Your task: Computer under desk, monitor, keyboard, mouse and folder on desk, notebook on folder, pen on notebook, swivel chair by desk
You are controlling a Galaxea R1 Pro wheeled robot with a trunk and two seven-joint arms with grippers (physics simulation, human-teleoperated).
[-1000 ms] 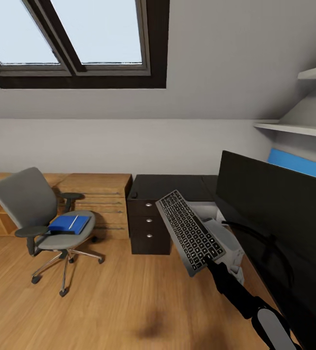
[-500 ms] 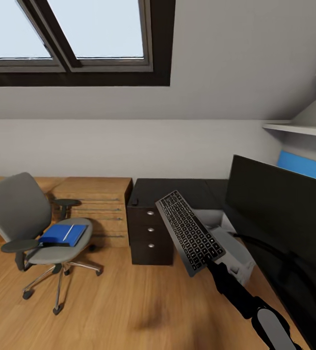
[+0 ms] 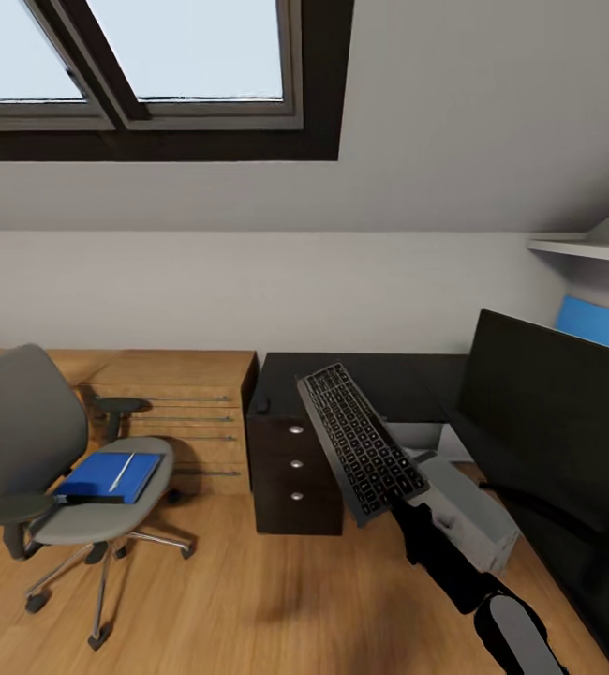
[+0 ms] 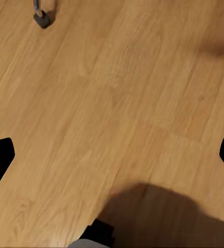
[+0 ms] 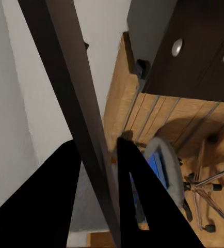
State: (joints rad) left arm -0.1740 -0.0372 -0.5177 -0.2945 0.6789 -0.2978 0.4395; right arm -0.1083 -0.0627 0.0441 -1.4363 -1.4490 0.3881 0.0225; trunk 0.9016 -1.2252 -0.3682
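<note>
The right arm is reaching forward and up from the lower right of the head view, its black end effector (image 3: 400, 507) clamping the near end of the slim grey-framed, black-keyed keyboard (image 3: 359, 441) held aloft. The left end effector (image 4: 112, 155) is pointing down, fingers spread wide.

Swivel chair (image 3: 37, 450) at left, folder (image 3: 108, 476) on its seat, pen (image 3: 122, 471) on folder. Wood drawer chest (image 3: 187, 412) behind chair. Desk (image 3: 342, 375) right of chest, mouse (image 3: 262, 406) on its left end. Monitor (image 3: 557, 412) far right. Keyboard (image 3: 361, 442) tilted in air, before desk; computer (image 3: 468, 511) behind it.
</note>
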